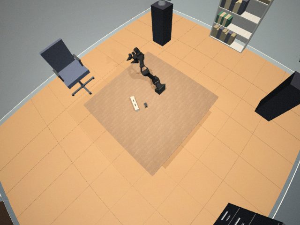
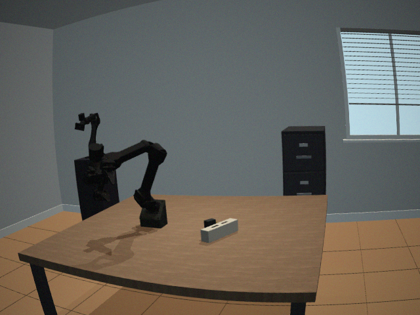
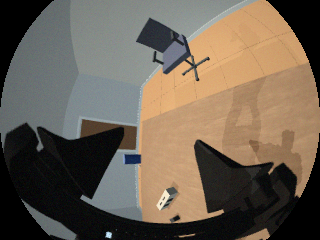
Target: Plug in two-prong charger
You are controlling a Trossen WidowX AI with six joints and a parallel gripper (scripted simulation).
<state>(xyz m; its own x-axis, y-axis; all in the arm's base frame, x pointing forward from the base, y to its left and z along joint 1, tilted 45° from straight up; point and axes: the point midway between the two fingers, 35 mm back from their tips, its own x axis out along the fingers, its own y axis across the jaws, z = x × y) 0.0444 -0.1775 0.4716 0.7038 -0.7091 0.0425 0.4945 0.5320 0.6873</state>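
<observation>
Jaws: the gripper [image 1: 129, 61] [image 3: 160, 138] was wide open, with nothing in it.
Charger: the little black charger [image 1: 145, 105] [image 2: 209, 222] [image 3: 175, 218] sat on the table [image 1: 154, 145] [image 2: 237, 264] [image 3: 230, 120], beside the white power strip [image 1: 133, 101] [image 2: 220, 231] [image 3: 165, 200].
Bump risk: coming down crooked could knock the charger into the strip.
Shutter risk: tilted prongs might get stuck.
Edges: both things lay well in from the table's sides.
Room: the narrow gap between them might be tight for a finger.
</observation>
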